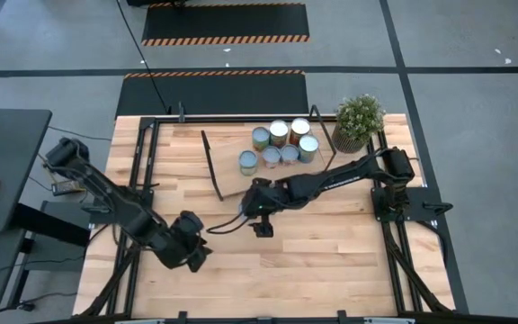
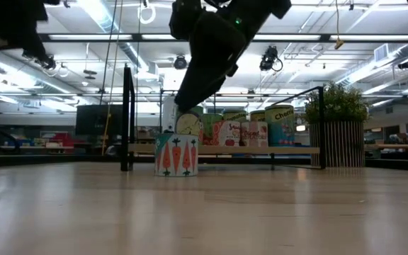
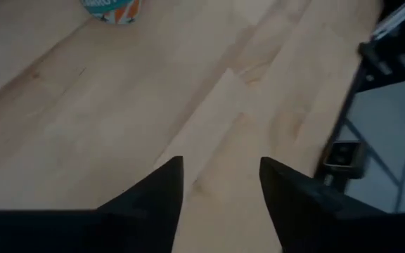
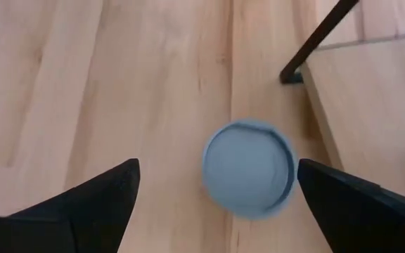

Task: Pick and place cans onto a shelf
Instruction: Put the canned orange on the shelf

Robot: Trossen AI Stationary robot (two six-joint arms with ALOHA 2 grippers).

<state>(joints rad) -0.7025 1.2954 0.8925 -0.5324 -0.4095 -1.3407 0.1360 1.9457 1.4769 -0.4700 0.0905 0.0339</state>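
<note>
A can with a pale blue-grey top (image 4: 248, 176) and carrot-print sides (image 2: 176, 154) stands upright on its base on the table, just in front of the shelf's black frame foot (image 4: 290, 74). My right gripper (image 4: 218, 165) is open and hovers above it, one finger on either side and clear of it; it hides the can in the high view (image 1: 254, 205). Several more cans (image 1: 280, 146) stand upright on the light-wood shelf (image 1: 232, 180). My left gripper (image 1: 192, 247) is half open and empty over the table's near left part; its wrist view (image 3: 220, 169) shows bare wood.
A potted green plant (image 1: 358, 121) stands at the shelf's far right end. Black frame rails (image 1: 142, 171) run along the table's left and right sides. Bare tabletop (image 1: 331, 252) lies between the shelf and the near edge.
</note>
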